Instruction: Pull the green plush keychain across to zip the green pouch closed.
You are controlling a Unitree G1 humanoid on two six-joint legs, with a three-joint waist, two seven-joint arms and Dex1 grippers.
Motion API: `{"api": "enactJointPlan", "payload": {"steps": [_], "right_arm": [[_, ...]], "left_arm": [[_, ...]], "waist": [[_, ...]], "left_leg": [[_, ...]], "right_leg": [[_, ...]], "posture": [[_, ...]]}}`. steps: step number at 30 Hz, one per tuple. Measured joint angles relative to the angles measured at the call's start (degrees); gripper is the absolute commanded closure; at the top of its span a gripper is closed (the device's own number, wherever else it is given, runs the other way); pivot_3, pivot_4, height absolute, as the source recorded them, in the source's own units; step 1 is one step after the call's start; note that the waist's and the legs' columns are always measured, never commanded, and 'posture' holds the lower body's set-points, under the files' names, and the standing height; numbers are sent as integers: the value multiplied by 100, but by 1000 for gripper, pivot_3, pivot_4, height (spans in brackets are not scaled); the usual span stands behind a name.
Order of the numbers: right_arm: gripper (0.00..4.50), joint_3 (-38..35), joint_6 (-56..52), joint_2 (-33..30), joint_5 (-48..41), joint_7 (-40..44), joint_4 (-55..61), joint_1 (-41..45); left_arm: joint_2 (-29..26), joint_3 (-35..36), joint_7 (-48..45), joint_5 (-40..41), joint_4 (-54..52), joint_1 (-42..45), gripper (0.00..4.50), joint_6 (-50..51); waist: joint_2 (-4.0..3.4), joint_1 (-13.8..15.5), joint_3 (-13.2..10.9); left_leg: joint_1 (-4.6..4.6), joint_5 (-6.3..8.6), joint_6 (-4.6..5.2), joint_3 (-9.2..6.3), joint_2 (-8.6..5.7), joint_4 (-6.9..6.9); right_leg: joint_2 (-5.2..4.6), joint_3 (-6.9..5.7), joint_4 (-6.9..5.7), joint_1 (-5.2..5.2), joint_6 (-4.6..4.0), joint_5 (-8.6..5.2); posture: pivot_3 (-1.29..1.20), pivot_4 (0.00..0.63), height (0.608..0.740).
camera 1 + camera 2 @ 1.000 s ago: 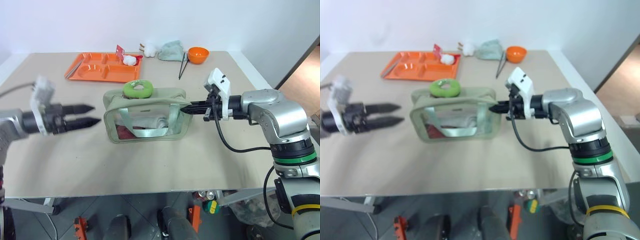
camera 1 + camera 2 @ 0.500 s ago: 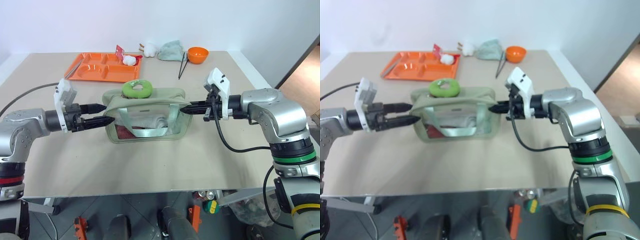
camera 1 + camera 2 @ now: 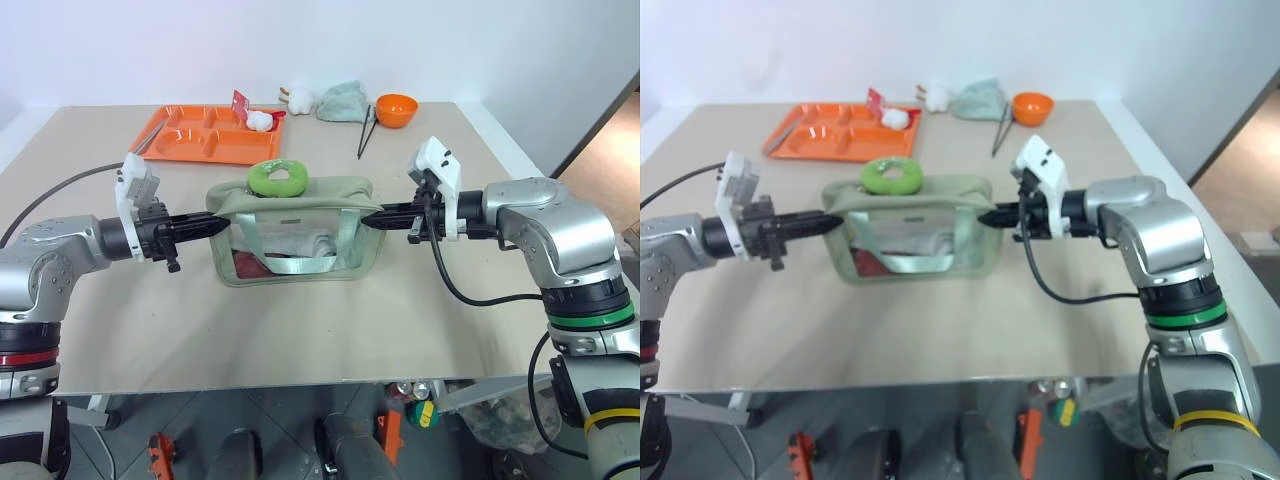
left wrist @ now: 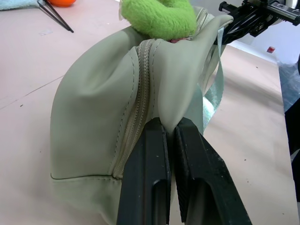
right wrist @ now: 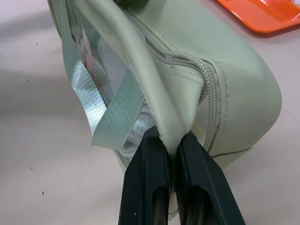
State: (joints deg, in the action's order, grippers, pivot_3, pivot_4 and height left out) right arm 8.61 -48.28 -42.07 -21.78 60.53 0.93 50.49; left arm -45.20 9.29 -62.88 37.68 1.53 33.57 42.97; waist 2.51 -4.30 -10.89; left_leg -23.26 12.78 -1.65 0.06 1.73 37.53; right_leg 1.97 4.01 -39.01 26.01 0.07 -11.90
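Sage-green pouch is stretched between two level, inward-pointing arms — left gripper and right gripper each pinch an end; plush keychain lies on top between them.

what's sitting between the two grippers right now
The green pouch spans the whole stretch, pinched at each end by the left gripper and right gripper, with the green plush keychain on top, per the left eye view.
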Motion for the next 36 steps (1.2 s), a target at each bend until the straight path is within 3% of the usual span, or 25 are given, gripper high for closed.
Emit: {"api": "enactJointPlan", "payload": {"steps": [12, 17, 22, 28, 36], "right_arm": [[24, -976, -201, -902, -521, 215, 232, -337], [24, -1221, -226, -428, -573, -140, -676, 848], [24, -927, -192, 653, -613, -337, -1222, 1750], [24, -328, 125, 1442, -341, -294, -1871, 2044], [24, 201, 855, 1886, 134, -14, -2398, 2072]], "left_arm": [[81, -31, 119, 0, -160, -46, 4500, -2], [71, 3, 137, -7, -244, -104, 4500, 0], [97, -39, 131, 7, -361, -140, 4500, 3], [99, -45, 131, 46, -445, -142, 4500, 10], [98, -42, 167, 53, -473, -157, 4500, 9]], "waist": [[0, 23, 0], [-3, -21, -2], [-3, 5, -1], [-3, 16, -2], [-3, 15, -2]], "left_leg": [[0, 0, 0, 3, -14, 1], [17, -5, 7, 15, -9, 1], [7, -5, 7, 0, -6, 0], [-12, -2, 10, 3, -12, -1], [-12, -2, 10, -1, -13, -2]], "right_leg": [[-16, 1, 5, -6, 12, -3], [-10, 12, 3, -11, 11, 9], [-5, 1, 4, -11, 8, 7], [-27, 0, 11, -1, 22, -2], [-25, -5, 13, -1, 21, -1]], "posture": [[0, 150, 740], [0, 150, 740], [0, 150, 740], [0, 150, 740], [0, 150, 740]]}}
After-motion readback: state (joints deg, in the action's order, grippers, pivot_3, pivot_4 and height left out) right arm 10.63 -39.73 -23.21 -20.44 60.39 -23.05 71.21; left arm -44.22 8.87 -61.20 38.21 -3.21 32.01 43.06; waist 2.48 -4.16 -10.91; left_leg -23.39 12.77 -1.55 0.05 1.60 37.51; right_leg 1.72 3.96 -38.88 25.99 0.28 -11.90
